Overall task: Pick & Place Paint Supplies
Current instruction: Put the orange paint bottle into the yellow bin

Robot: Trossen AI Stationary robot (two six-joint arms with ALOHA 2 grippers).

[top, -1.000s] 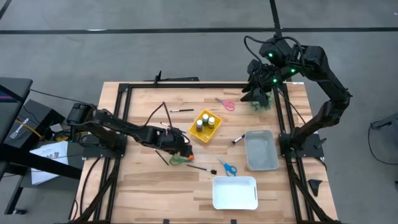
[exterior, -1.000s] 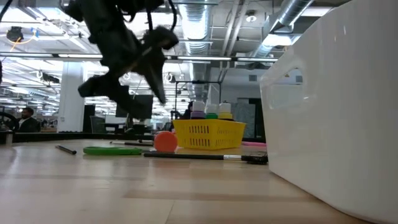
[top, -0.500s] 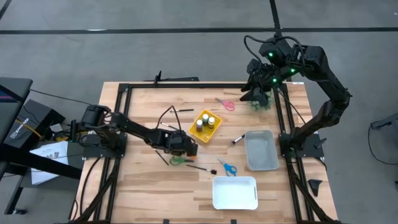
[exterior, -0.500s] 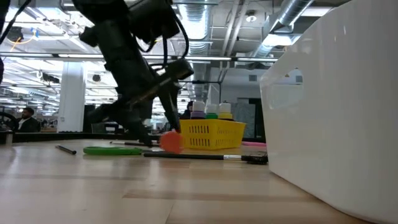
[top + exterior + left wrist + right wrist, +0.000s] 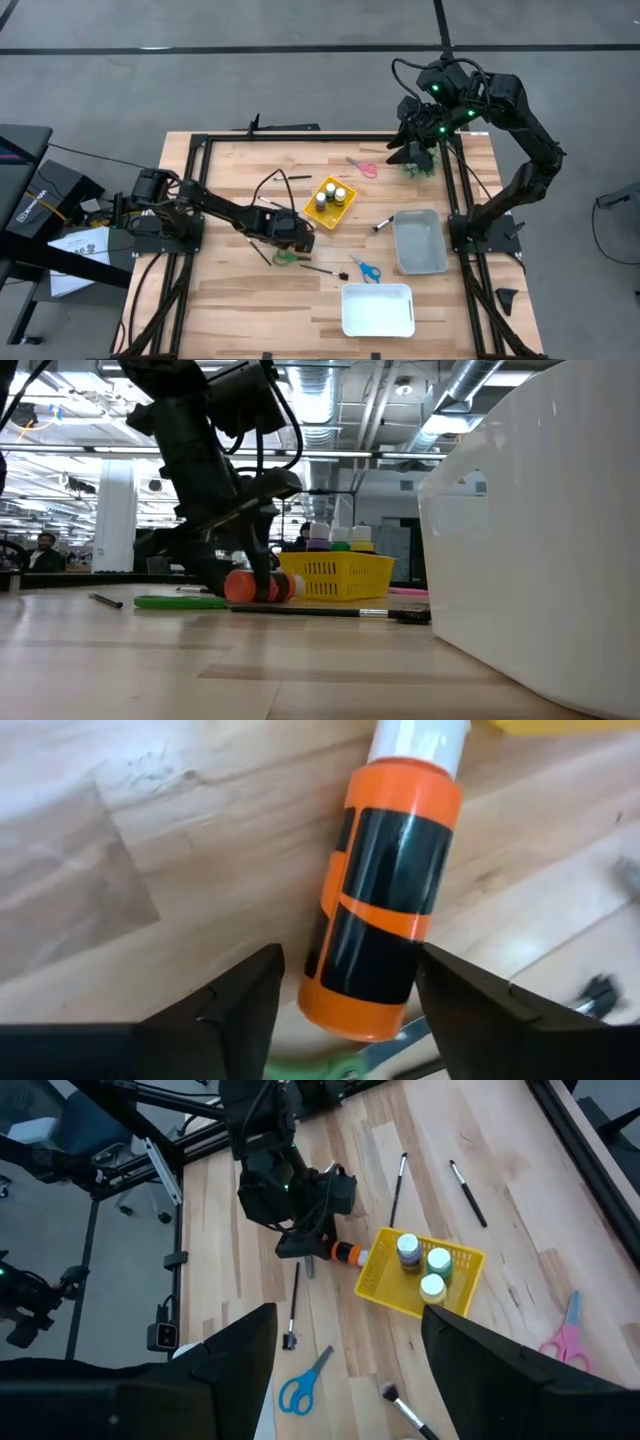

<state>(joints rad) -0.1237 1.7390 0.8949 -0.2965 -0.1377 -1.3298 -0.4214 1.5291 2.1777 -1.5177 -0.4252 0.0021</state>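
Wood table (image 5: pixel 230 290): L gripper (image 5: pixel 345 1010) fingers apart astride lying orange bottle (image 5: pixel 385 900); R gripper (image 5: pixel 412 150) unclear.

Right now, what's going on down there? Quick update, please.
Left gripper open, down around the orange bottle lying beside the yellow basket. Right gripper parked high at the far corner. A brush lies close by.

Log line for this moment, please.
left end effector: open, astride orange bottle, lying on table | right end effector: idle, raised | basket: three bottles
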